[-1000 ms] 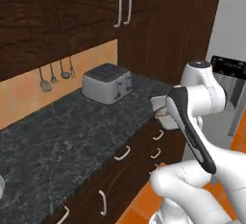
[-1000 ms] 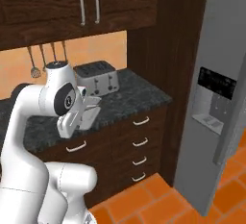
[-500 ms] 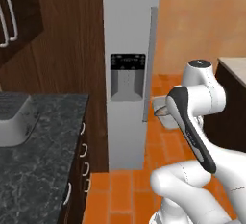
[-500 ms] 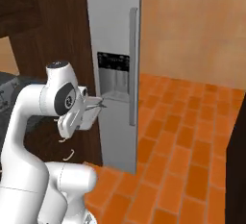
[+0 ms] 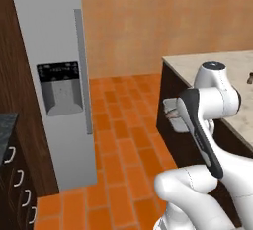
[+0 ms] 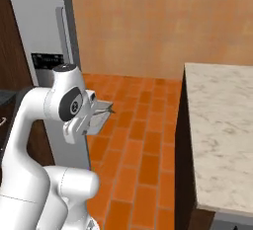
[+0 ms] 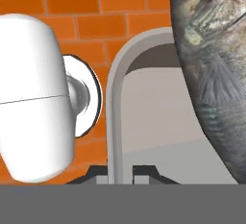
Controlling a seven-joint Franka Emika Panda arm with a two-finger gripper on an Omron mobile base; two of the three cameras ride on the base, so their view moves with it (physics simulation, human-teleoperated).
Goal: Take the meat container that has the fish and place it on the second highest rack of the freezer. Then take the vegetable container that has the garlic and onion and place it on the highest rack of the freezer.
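My gripper (image 7: 120,172) is shut on the rim of the meat container (image 7: 158,117), a grey metal tray. The fish (image 7: 211,69), grey-brown and scaly, lies in it at the right of the hand view. I carry the tray (image 5: 171,113) close to the arm at chest height, over the orange tiled floor. In the right base view the tray (image 6: 102,115) sticks out beside the arm's wrist. The freezer (image 5: 54,76) stands tall and grey at the left, its doors closed; it also shows as the grey freezer (image 6: 42,26) behind the arm. The vegetable container, garlic and onion are out of view.
A dark island with a pale marble top (image 5: 225,68) stands at the right, close to the arm; the marble top (image 6: 222,125) runs along the right. Dark wooden drawers (image 5: 15,179) sit left of the freezer. Orange brick floor (image 6: 143,125) lies open between freezer and island.
The whole picture has swung right as the base turned: the toaster is gone, the freezer slid to the left and the island came in. The arm's pose and its grip stay the same.
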